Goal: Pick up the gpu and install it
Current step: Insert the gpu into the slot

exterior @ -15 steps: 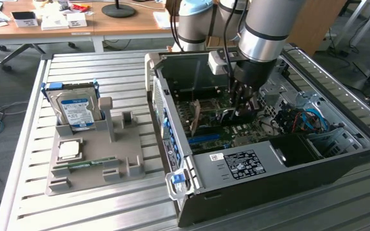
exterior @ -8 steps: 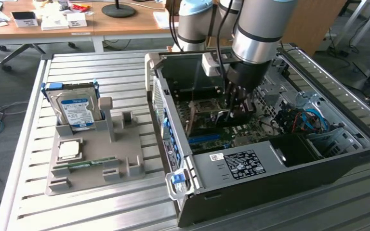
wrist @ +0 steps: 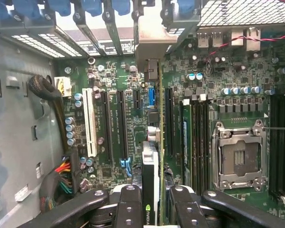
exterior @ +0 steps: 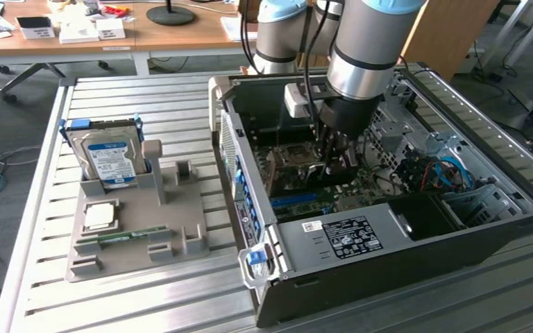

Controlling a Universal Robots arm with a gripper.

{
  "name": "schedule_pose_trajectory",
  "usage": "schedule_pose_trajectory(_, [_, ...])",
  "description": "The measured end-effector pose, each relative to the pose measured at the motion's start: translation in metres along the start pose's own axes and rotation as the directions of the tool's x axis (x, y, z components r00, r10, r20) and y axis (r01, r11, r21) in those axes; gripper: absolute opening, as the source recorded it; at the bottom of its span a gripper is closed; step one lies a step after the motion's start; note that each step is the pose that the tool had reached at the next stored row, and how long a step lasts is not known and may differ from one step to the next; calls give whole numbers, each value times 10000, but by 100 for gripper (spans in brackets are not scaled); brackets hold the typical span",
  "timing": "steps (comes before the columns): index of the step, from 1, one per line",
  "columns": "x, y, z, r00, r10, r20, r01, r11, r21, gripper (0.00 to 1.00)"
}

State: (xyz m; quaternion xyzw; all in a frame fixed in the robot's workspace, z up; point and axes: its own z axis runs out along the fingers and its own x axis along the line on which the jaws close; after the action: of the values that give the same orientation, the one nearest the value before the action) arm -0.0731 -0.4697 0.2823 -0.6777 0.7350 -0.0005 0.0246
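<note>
My gripper is down inside the open computer case, above the motherboard. It is shut on the gpu, a thin green card seen edge-on between the two black fingers. The card's silver bracket points at the case's rear slot openings. The card hangs upright over the long black expansion slots, between them and the memory slots. Whether its lower edge touches a slot is hidden.
A grey fixture on the exterior view's left holds a hard drive with a blue label, a processor and a memory stick. Inside the case are the power supply, the empty processor socket, a white slot and cable bundles.
</note>
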Motion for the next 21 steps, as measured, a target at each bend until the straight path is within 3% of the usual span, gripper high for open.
schedule_pose_trajectory(21, [-1, 111, 88, 10000, 5, -5, -5, 10000, 1, 27])
